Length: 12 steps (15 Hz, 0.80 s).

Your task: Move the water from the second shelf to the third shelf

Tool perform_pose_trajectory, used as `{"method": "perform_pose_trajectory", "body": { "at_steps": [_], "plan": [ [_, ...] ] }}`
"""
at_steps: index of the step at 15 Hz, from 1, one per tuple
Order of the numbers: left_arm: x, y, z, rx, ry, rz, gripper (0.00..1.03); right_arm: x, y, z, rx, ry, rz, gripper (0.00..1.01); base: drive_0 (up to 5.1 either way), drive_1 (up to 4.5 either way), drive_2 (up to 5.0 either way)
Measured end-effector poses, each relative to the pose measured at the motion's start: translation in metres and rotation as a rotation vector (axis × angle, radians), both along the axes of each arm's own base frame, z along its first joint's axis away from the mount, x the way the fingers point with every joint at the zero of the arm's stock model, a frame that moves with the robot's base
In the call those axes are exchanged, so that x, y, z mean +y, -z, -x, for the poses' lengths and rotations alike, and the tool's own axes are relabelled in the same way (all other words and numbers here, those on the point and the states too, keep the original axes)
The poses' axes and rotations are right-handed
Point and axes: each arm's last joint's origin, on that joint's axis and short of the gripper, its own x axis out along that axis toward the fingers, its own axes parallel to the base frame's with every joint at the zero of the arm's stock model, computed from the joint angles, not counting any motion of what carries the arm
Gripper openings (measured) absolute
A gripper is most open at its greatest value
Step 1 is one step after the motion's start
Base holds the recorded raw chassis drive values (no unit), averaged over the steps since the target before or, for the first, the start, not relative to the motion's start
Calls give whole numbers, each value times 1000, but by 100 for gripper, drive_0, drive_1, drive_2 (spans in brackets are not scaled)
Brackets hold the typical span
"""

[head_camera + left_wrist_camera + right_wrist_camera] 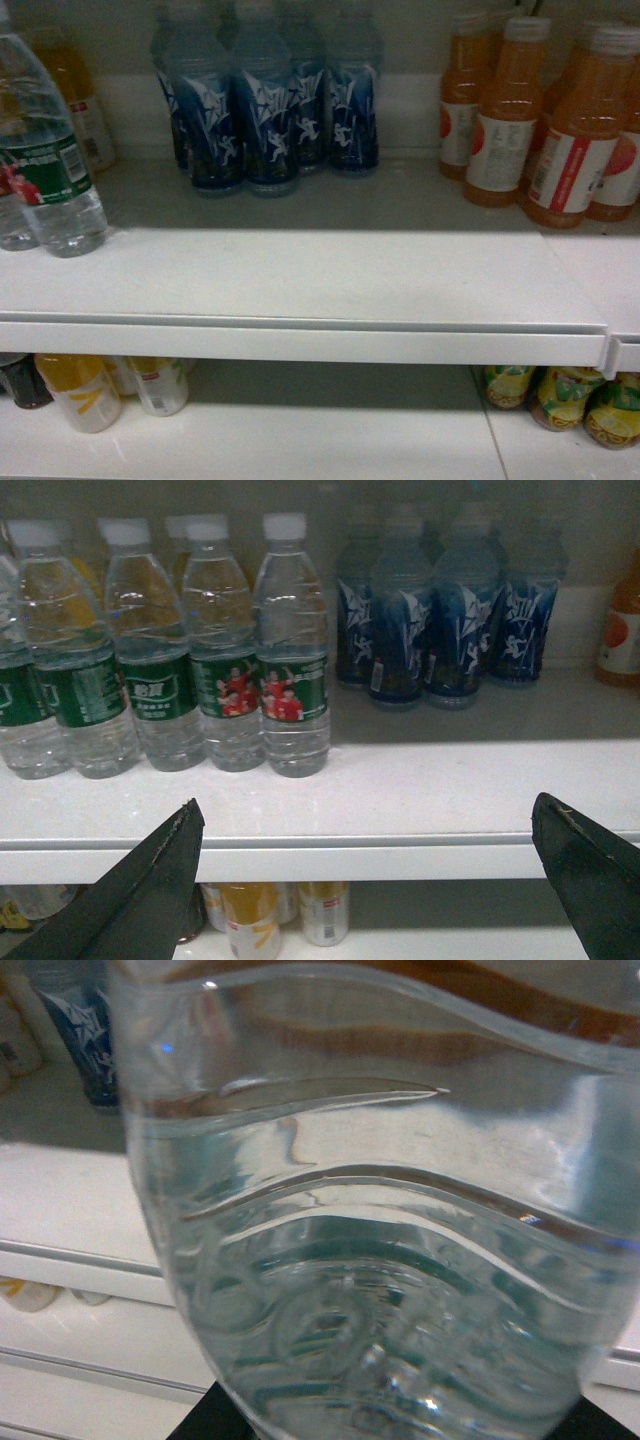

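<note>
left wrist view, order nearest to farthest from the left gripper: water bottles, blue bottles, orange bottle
1. water bottles, front left of the shelf, nearest the left gripper.
2. blue bottles, farther back, centre right.
3. orange bottle, far right edge at the back.

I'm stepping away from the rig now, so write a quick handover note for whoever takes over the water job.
Left hand: open and empty, facing the water row on the shelf.
Right hand: appears shut on one water, held in front of the shelf edge and filling the wrist view.
Done: one water is picked up.
Left: set it on the third shelf and release. These views don't show which shelf is the third.
</note>
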Motion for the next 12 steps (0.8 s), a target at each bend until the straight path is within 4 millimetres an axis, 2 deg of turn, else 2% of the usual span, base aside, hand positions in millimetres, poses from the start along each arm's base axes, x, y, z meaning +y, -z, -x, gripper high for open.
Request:
{"method": "perform_pose_trajectory", "body": {
  "at_steps": [12],
  "plan": [
    [0,0,0,0,0,0,98,0,0,0,-2,-2,-1,39,-498,247,247]
  ]
}}
